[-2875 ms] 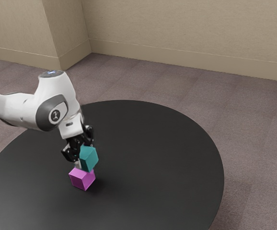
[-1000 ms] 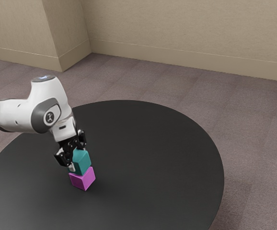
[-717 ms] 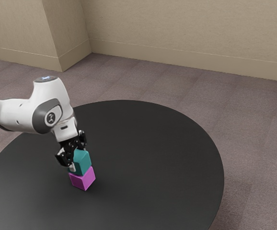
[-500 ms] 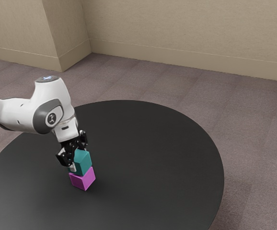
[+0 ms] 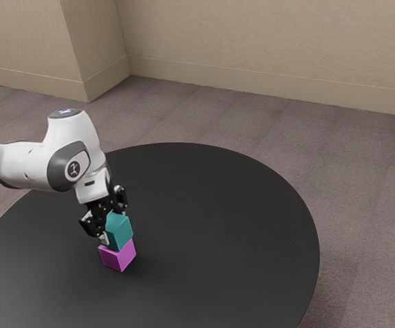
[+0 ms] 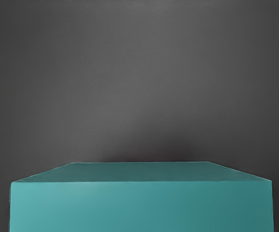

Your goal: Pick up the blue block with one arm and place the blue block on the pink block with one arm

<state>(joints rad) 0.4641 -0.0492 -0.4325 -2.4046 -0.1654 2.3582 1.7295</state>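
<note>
**A:** Start with the big things. Where does it all stand?

**B:** The round black table (image 5: 238,205) has the stack on its near part, toward the exterior view's left. The white arm (image 5: 40,164) comes in from that left and bends down over it. The pink block (image 5: 117,257) sits on the table, and the blue block (image 5: 120,231) rests on top of it, turned a little off the pink one's edges.

**A:** And the gripper (image 5: 109,220)?

**B:** It is closed on the blue block, with a finger on each of two opposite sides. In the wrist view the block (image 6: 139,203) sits right under the hand.

**A:** So what makes the release go well?

**B:** I'd say the placing is nearly done. First, make sure the blue block's underside lies flat on the pink one and isn't hanging by an edge. Then open the fingers slowly and evenly, so neither one drags it sideways. Lift straight up and only swing away once clear, since a sideways brush could topple so small a stack
</note>
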